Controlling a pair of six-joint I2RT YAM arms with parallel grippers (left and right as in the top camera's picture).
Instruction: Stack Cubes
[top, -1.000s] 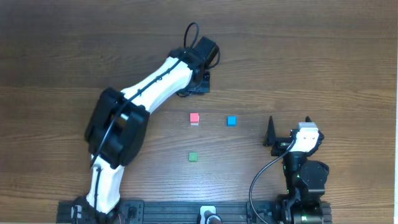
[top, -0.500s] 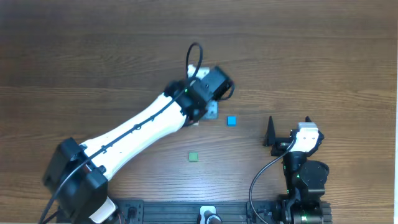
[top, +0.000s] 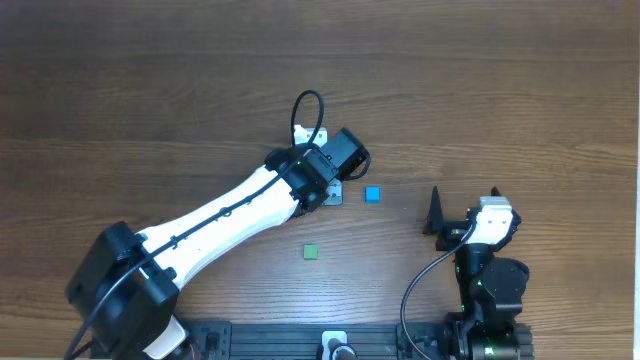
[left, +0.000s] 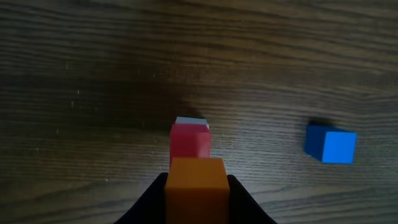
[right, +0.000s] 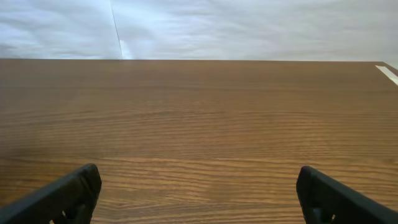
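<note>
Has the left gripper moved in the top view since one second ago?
Yes. The left gripper, holding the orange cube, has come down the picture, from well above the blue cube to level with it.

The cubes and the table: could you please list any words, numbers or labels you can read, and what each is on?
None: no text can be read. The orange cube in the left gripper, the red cube, the blue cube, the green cube and the wooden table all show plain surfaces.
</note>
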